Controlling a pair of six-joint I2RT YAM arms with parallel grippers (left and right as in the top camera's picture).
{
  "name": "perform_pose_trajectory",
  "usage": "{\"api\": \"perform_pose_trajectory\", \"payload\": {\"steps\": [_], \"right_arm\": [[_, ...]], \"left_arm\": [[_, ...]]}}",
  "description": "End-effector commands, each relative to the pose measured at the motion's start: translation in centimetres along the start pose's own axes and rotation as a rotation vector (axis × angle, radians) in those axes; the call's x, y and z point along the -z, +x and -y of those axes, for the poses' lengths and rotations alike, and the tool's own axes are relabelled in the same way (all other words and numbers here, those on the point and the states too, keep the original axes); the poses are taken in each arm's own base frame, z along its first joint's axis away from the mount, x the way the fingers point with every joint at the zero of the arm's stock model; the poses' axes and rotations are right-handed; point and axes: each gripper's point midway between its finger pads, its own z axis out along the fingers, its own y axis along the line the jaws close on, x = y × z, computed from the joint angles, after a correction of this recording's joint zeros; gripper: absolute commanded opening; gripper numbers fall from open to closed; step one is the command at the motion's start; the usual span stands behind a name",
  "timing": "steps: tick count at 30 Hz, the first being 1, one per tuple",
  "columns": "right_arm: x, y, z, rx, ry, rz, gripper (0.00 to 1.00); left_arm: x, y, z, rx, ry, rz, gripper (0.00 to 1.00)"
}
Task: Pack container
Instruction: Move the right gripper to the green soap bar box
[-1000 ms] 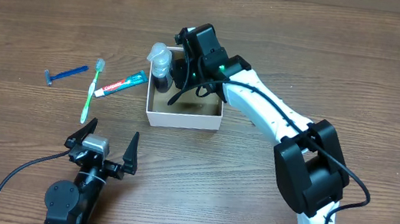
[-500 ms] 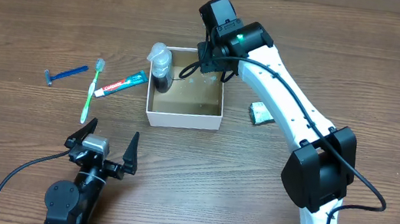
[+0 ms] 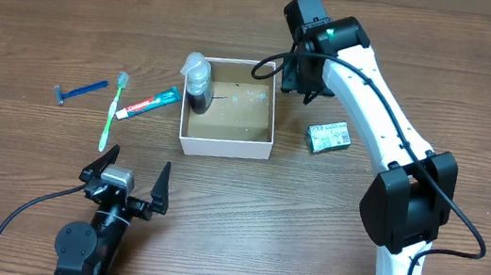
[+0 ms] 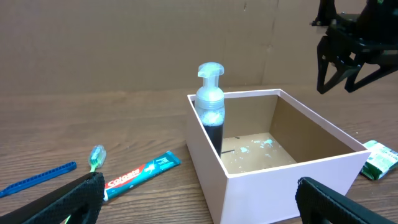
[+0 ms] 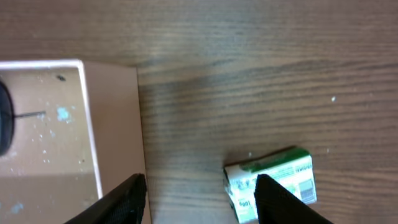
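Note:
The container (image 3: 226, 143) is a square white cardboard box with a brown floor at the table's middle; it also shows in the left wrist view (image 4: 292, 180) and the right wrist view (image 5: 93, 149). A pump bottle with dark contents (image 3: 198, 82) stands upright in its left corner, also seen in the left wrist view (image 4: 211, 109). My right gripper (image 3: 302, 83) is open and empty, above the table just right of the box, with a green-and-white packet (image 3: 329, 137) lying near it (image 5: 273, 183). My left gripper (image 3: 125, 188) is open and empty near the front edge.
Left of the box lie a toothpaste tube (image 3: 148, 103), a green toothbrush (image 3: 113, 112) and a blue razor (image 3: 79, 90). The toothpaste (image 4: 140, 177) and the toothbrush head (image 4: 96, 157) show in the left wrist view.
My right gripper has risen out of the box and moved right, past the box's right wall. The pump bottle stays standing in the box. The left arm has not moved.

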Motion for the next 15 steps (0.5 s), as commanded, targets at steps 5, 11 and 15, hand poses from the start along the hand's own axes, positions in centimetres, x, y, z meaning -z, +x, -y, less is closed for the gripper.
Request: {"api": "perform_pose_trajectory", "payload": {"steps": [5, 11, 15], "right_arm": [[0.8, 3.3, -2.0, 0.083, -0.104, -0.134, 0.63], [1.1, 5.5, -2.3, 0.106, -0.081, -0.203, 0.63], [0.6, 7.3, -1.5, 0.089, -0.046, -0.278, 0.63]], "left_arm": [[0.0, 0.0, -0.2, -0.022, -0.007, 0.005, 1.0], [0.0, 0.0, -0.2, -0.023, -0.007, 0.005, 1.0], [0.0, 0.0, -0.2, -0.023, -0.007, 0.005, 1.0]]}}
